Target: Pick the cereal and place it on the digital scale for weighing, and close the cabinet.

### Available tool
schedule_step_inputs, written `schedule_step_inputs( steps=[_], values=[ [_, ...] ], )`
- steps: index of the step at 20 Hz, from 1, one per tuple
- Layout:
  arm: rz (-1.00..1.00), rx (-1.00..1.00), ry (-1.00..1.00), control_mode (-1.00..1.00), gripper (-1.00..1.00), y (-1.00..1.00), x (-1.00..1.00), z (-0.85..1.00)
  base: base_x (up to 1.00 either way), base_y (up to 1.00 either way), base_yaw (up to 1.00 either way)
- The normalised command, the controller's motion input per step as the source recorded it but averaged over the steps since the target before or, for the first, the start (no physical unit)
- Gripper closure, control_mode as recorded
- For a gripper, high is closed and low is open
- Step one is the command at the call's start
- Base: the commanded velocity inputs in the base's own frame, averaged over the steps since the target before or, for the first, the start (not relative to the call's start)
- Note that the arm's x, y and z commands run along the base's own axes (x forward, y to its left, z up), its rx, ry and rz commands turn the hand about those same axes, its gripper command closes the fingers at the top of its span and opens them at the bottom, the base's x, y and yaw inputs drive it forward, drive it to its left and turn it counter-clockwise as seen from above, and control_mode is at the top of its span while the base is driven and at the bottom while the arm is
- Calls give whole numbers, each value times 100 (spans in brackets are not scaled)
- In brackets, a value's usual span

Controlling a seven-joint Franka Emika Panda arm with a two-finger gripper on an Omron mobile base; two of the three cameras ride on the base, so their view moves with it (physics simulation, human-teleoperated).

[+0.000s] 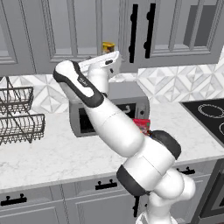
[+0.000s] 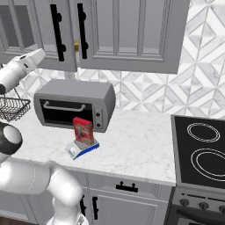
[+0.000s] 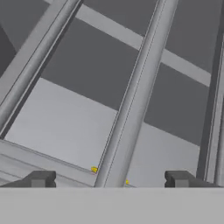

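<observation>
- Gripper [image 3: 109,179], jaws spread and empty, faces the cabinet [image 2: 127,35] door panel, probably placed to push it shut.
- Cereal [image 2: 82,130] stands upright on the digital scale [image 2: 81,150], before the toaster oven [image 2: 74,105], so weighing looks done.

White marbled countertop [image 2: 132,145] ran along patterned tile wall. Grey toaster oven [image 2: 74,104] stood on it at back. Digital scale [image 2: 81,149] lay flat on counter just in front of oven, blue edge toward front; cereal [image 2: 83,131] stood upright on its plate. Wire dish rack [image 1: 17,116] sat at left end of counter. Black cooktop [image 2: 200,151] set into counter at right, well apart from scale.
</observation>
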Motion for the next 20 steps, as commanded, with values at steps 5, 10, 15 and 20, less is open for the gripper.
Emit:
schedule_step_inputs(
  steps=[5, 10, 15, 20],
  values=[
    [0, 16, 7, -100, -100, -59, 70, 2, 0, 0, 0],
    [0, 13, 0, -100, -100, -51, 76, 0, 0, 0, 0],
    [-1, 6, -4, -100, -100, -18, 93, -8, 0, 0, 0],
    [-5, 3, -19, -100, -100, -1, 100, -33, 0, 0, 0]
  ],
)
